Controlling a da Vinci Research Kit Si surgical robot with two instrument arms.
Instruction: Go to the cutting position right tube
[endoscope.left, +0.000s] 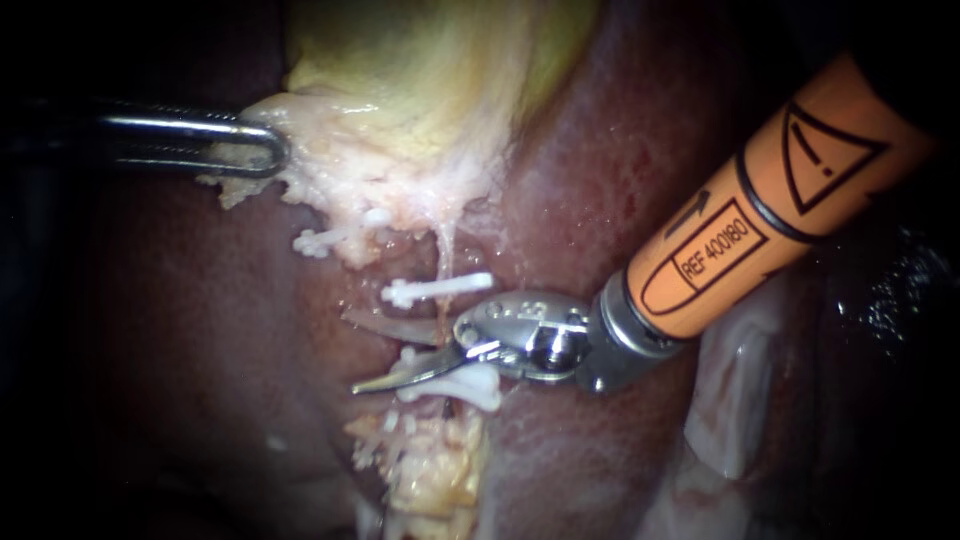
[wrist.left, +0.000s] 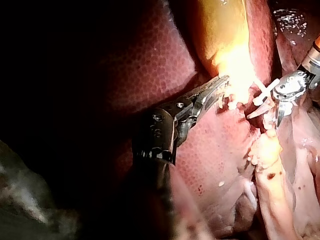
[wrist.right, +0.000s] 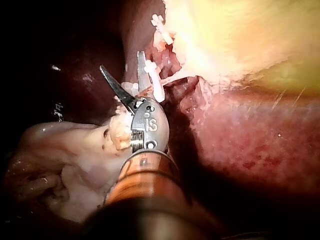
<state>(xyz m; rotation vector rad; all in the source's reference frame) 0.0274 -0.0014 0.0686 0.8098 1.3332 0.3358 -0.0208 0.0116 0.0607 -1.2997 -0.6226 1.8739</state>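
- Dark liver behind; my left instrument is clamped on the gallbladder edge.
- The right tube runs down between two white clips.
- My right instrument has its blades apart around it; drifting sideways, they could bite a clip.

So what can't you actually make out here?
- Endoscope view: the thin pale tube vanishes behind the orange-sleeved right instrument below the upper white plastic clip; whether they touch cannot be judged.
- Endoscope view: the slim steel left instrument has its shaft lost in shadow at the edge.
- Left wrist view: glare on the yellow gallbladder hides its surface detail.
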